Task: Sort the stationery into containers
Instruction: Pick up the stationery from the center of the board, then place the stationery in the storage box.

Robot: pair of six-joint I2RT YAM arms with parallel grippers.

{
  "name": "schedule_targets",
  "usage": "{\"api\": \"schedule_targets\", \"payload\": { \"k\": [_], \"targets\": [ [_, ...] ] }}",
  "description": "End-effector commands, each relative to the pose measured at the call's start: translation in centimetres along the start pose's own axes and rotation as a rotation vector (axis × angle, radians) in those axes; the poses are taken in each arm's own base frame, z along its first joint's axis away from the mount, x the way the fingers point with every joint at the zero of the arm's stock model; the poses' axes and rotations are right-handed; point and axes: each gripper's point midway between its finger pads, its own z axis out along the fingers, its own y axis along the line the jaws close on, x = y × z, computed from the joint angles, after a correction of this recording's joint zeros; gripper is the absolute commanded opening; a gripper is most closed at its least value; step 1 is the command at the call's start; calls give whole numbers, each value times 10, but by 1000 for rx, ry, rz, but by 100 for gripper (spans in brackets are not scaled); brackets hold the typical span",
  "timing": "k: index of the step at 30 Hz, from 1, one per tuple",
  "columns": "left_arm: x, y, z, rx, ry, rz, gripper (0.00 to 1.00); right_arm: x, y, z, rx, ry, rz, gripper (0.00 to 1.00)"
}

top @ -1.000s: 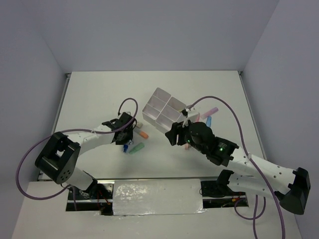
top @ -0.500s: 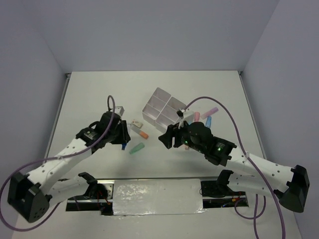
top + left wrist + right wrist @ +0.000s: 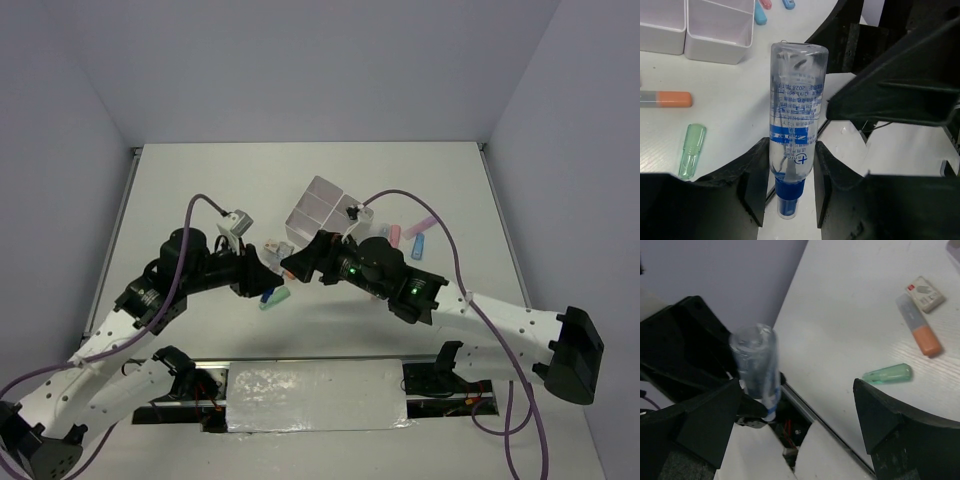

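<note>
1. Now, from the top view, your left gripper (image 3: 258,281) and right gripper (image 3: 297,266) meet nose to nose above the table (image 3: 180,190), just in front of the white divided box (image 3: 318,208). The clear body and blue cap of the tube (image 3: 266,296) show between them, beside a green highlighter (image 3: 279,298).
2. Through the left wrist camera, you see the left fingers clamped on the clear tube just above its blue cap, its far end pointing toward the box. A black finger of the right gripper sits just beside the tube. An orange highlighter (image 3: 665,99) lies apart on the table.
3. Through the right wrist camera, your right fingers are spread wide, clasping nothing, with the tube near one finger. An eraser (image 3: 924,292) lies beyond the highlighters.
</note>
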Motion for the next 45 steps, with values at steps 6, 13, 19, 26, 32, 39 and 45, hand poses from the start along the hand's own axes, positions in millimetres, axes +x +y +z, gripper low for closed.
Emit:
{"api": "schedule_targets", "payload": {
  "k": [6,13,19,26,32,39,45],
  "targets": [
    [-6,-11,10,69,17,43,0,-24,59,4,-188,-88,86,98],
    [-17,-26,6,126,-16,79,0,-7,47,23,-132,-33,90,78],
    [-25,-26,3,100,-16,109,16,-5,44,32,-111,-33,148,6],
    [-76,-21,-19,-42,-243,111,99,-39,9,-1,-7,-331,535,0],
    [-109,-52,-38,111,-497,103,99,-62,-10,-35,-25,-620,846,0],
    [-94,-63,-19,254,-463,120,97,-87,22,-51,-88,-687,836,0],
    [-88,-55,-22,207,-454,161,97,-94,37,-66,-207,-681,817,0]
  ]
}}
